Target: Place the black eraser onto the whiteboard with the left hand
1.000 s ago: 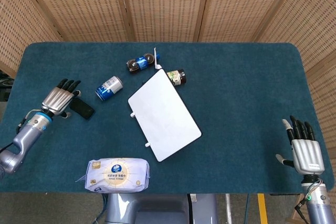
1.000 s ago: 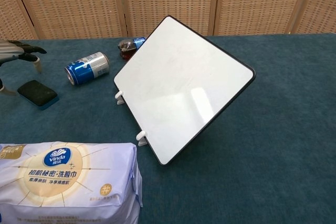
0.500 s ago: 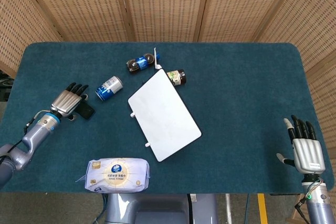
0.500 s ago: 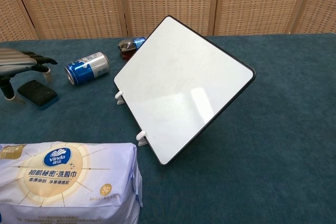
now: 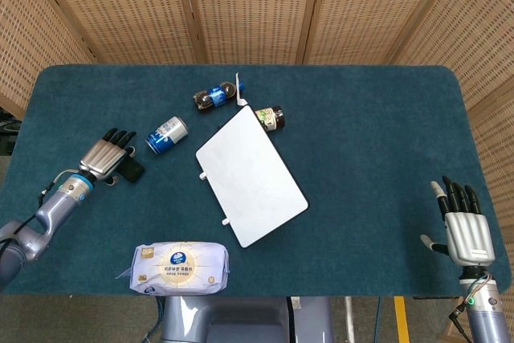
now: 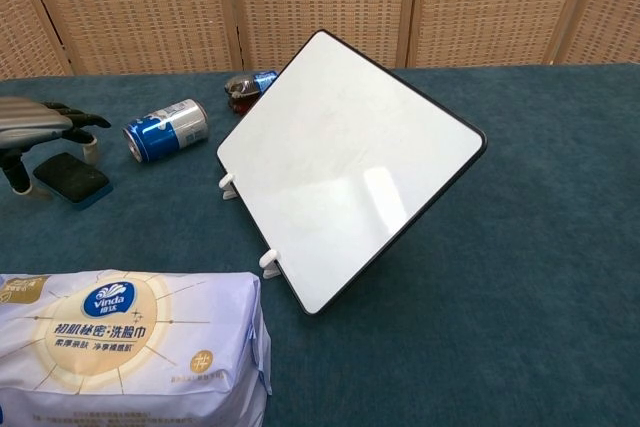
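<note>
The black eraser (image 5: 132, 170) (image 6: 73, 178) lies flat on the teal tablecloth at the left. My left hand (image 5: 104, 157) (image 6: 36, 124) hovers just over its left part with fingers spread and holds nothing; a fingertip hangs on either side of it. The whiteboard (image 5: 250, 176) (image 6: 350, 162) rests tilted on small white feet in the middle of the table, right of the eraser. My right hand (image 5: 463, 231) stays open near the table's front right corner, far from everything.
A blue can (image 5: 166, 133) (image 6: 165, 130) lies between eraser and whiteboard. A dark bottle (image 5: 217, 95) and a jar (image 5: 271, 117) lie behind the board. A tissue pack (image 5: 181, 267) (image 6: 130, 347) sits at the front edge.
My left hand has moved right, from beside the eraser to above it, and has sunk slightly. The eraser, the whiteboard and my right hand have stayed put.
</note>
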